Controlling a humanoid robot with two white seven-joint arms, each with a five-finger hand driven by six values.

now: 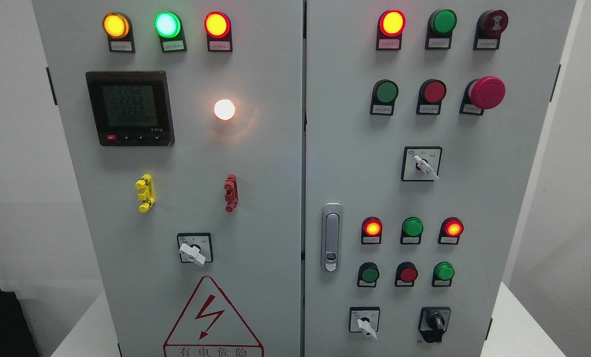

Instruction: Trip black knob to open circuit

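Observation:
The black knob (pixel 434 323) sits at the lower right of the grey cabinet's right door (pixel 474 208), on a black square plate, its handle pointing roughly straight up and down. A white rotary switch (pixel 365 325) is mounted just to its left. Neither of my hands nor arms shows in the head view.
Lit and unlit indicator lamps and push buttons cover both doors. A red mushroom stop button (pixel 486 92) sticks out at the upper right. A silver door handle (pixel 331 237) stands near the seam. A meter display (pixel 129 108) and two more white switches (pixel 193 252) (pixel 423 164) are on the panel. A black box (pixel 0 322) sits at the lower left.

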